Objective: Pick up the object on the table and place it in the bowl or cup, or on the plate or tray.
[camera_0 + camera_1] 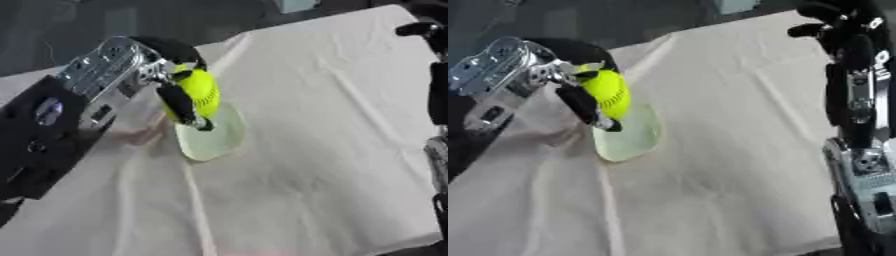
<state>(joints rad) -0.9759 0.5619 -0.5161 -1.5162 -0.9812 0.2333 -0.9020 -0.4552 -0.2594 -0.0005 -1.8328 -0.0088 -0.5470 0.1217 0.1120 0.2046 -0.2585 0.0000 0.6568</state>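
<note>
Looking through the left eye view, the robot's left hand (166, 75), black and silver, has its fingers (181, 102) curled round a bright yellow-green ball with dark stitching (203, 91), holding it in the air just above a pale, translucent green plate (210, 142) that lies on the cream cloth-covered counter (332, 150), left of the middle. The ball hangs over the plate's far edge rather than its centre, so a release here could, I judge, send it rolling off the shallow rim onto the cloth; a round ball on a nearly flat plate has little to stop it. In the right eye view, the same hold shows with one dark finger crossing the ball's near face, which might drag the ball sideways as the fingers open. The right hand (837, 27) hangs at the far right edge, well apart from the plate; whether its fingers are spread or curled I cannot tell.
</note>
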